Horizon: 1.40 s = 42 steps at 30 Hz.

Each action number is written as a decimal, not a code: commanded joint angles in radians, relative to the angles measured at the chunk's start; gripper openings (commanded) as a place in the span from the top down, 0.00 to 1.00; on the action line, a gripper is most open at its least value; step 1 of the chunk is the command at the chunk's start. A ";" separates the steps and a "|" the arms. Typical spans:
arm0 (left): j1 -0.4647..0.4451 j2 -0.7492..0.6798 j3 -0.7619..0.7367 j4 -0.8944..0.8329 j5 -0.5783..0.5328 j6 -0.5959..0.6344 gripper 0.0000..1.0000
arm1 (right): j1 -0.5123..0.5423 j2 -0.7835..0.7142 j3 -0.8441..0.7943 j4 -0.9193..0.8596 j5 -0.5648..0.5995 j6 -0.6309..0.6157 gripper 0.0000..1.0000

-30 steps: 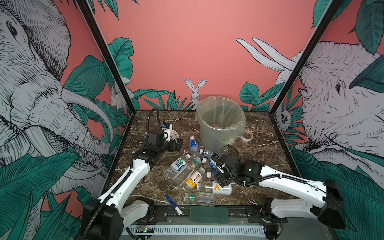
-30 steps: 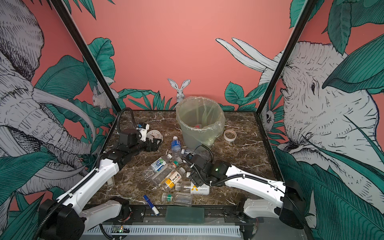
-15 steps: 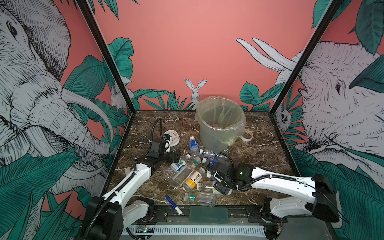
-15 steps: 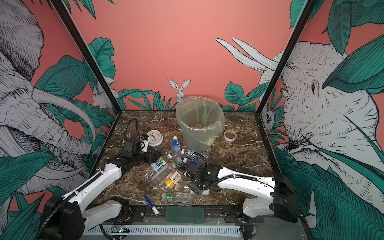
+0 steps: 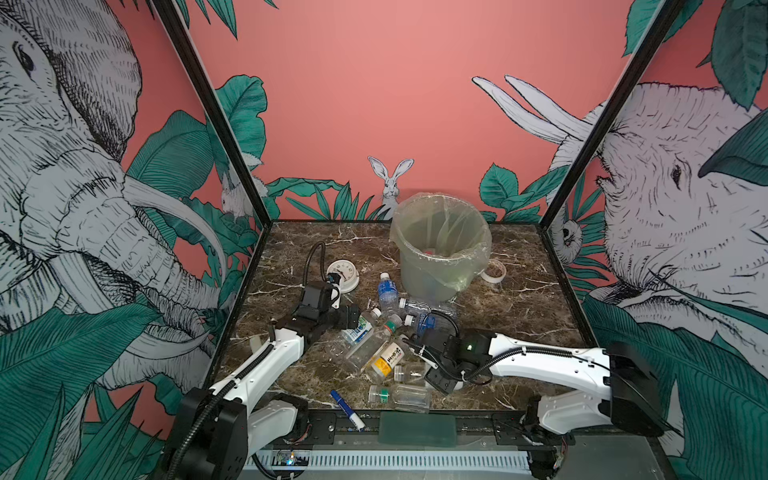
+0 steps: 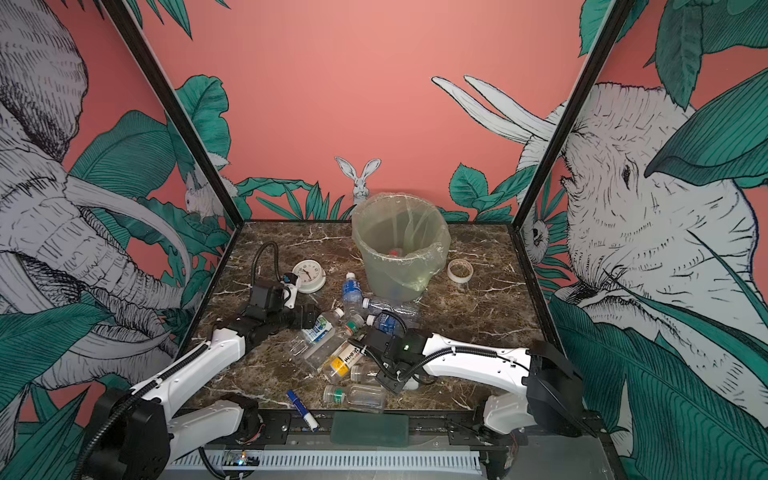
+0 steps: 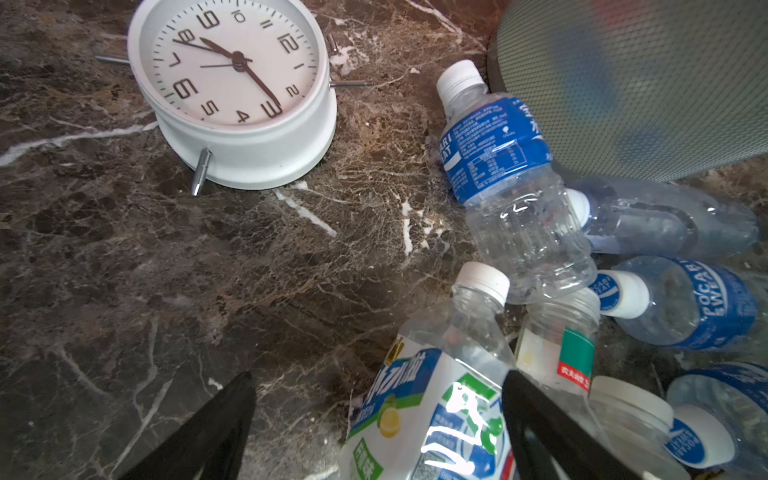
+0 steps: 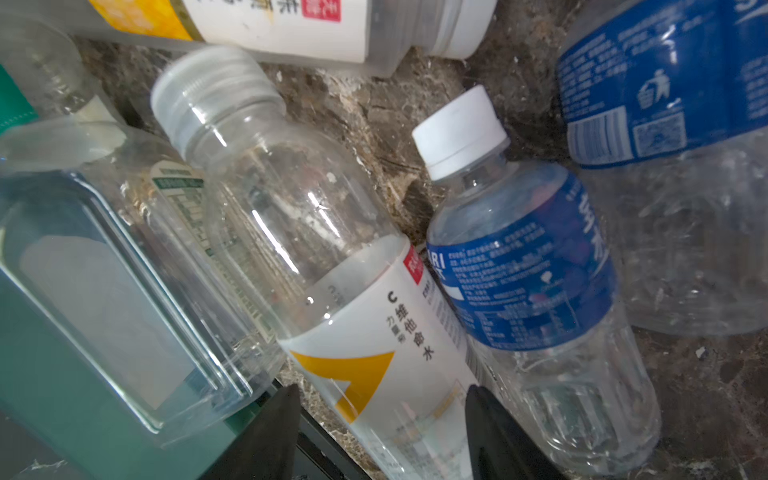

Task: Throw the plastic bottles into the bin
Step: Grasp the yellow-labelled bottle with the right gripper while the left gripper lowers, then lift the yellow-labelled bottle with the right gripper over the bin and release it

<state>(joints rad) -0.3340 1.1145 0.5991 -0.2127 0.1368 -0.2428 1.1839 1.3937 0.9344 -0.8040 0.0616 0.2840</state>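
Marble tabletop (image 5: pixel 519 307) with plastic bottles (image 5: pixel 386 291), bin (image 5: pixel 440 257), clock (image 5: pixel 343 274), tape roll (image 5: pixel 493 272), marker (image 5: pixel 347 409)

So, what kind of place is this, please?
Probably a robot test booth, not a home: printed jungle-mural walls enclose a marble-patterned table, with the left arm and right arm mounted at its front edge.

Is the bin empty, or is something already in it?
Not empty: both top views show a small reddish-white item at the bottom of the bin; what it is, cannot tell.

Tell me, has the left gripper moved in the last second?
Yes. The left gripper came forward, away from the round white clock, to the clear plastic bottles.
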 commanded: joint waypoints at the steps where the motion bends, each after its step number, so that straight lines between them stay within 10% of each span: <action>1: 0.000 -0.001 -0.020 0.022 -0.007 -0.005 0.06 | 0.007 0.020 0.004 -0.001 -0.008 0.007 0.35; 42: 0.001 0.025 -0.050 0.070 0.011 -0.012 0.07 | 0.005 0.254 0.017 0.096 0.008 -0.001 0.29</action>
<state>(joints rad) -0.3340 1.1435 0.5667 -0.1535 0.1413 -0.2443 1.1847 1.5776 0.9817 -0.7410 0.0978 0.2947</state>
